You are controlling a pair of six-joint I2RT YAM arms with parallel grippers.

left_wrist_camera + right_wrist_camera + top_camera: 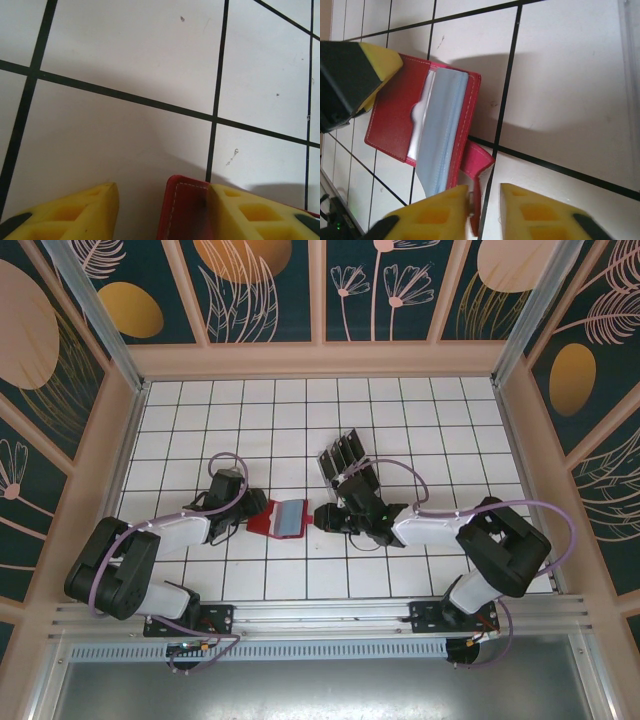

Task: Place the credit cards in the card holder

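Observation:
The card holder (284, 518), a red wallet, lies open on the tiled table with its grey-blue pockets (442, 125) up. My left gripper (250, 524) is at its left edge. In the left wrist view that gripper (162, 194) is open, with the red cover (182, 212) against its right finger and a gap to the left finger. My right gripper (320, 518) is at the wallet's right edge. It (485, 192) is open, the red closing tab (479, 162) touching its left finger. The black credit cards (343, 454) stand in a clear rack behind the right gripper.
Wooden walls with patterned panels enclose the white tiled table (400, 410). A metal rail (320, 620) runs along the near edge by the arm bases. The clear rack's edge (632, 75) shows at the right in the right wrist view.

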